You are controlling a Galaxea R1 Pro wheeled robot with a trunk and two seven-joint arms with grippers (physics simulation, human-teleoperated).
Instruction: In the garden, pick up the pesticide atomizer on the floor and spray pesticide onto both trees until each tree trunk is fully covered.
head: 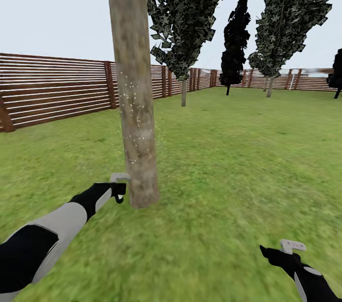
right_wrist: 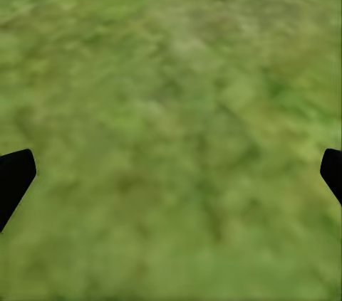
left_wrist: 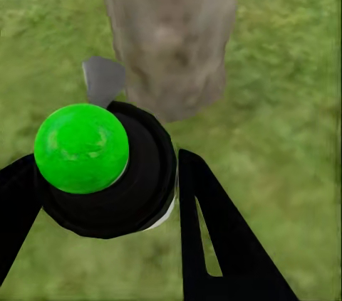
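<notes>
The left gripper [left_wrist: 107,194] is holding the pesticide atomizer [left_wrist: 107,173] between its jaws, and the grey spray head is pointing at the tree trunk [head: 135,102] just in front of the jaws. Small white dots are lying on the trunk above the gripper. The right gripper [right_wrist: 171,173] is hanging over the grass floor [right_wrist: 171,66] with its jaws standing wide apart and nothing between them.

Left hand [left_wrist: 107,194] gripping pesticide atomizer [left_wrist: 107,173] (green-topped), grey nozzle beside tree trunk [left_wrist: 171,30], grass [left_wrist: 285,137] below
</notes>
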